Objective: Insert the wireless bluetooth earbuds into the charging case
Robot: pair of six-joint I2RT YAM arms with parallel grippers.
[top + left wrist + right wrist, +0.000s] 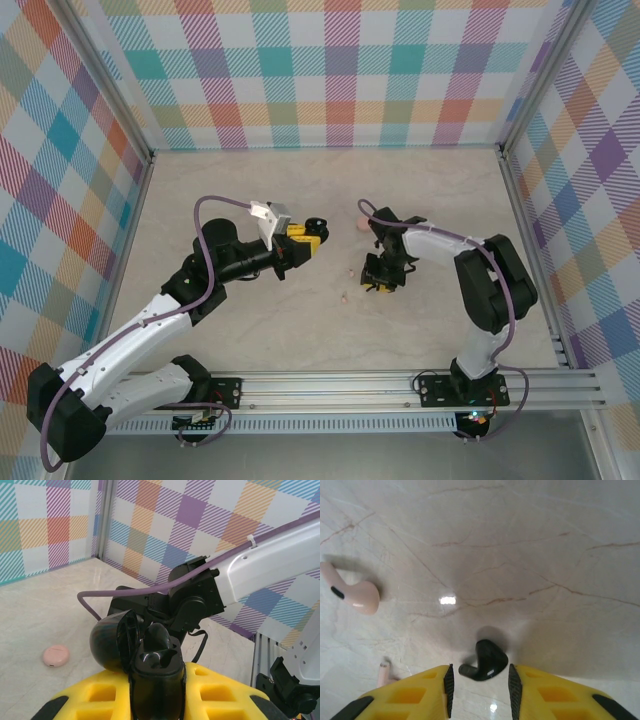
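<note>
Showing, left of the table [300,340] centre, the left gripper [303,237] closed tight on the black charging case [316,222]. Viewed from the left wrist: yellow fingers [112,687] pressed to either side of the case body, round lid hinged open toward the left.

Lying just past the case, toward the far edge and between the two arms: the round pink puck [359,226], flat on the table and apart from both grippers.

Scattered between the grippers: one pale pink earbud [350,272] and, closer to the front edge, a second pink earbud [343,296], both loose on the surface and apart from the case.

Standing right of centre, the right gripper [380,283] pointed down at the table, jaws partly open. Framed between its yellow pads in the right wrist view: the black earbud [484,666], resting on the table with its shadow behind it. Sliver of bare surface visible at the left pad; contact at the right pad impossible to tell. These three earbuds all outside the case.
</note>
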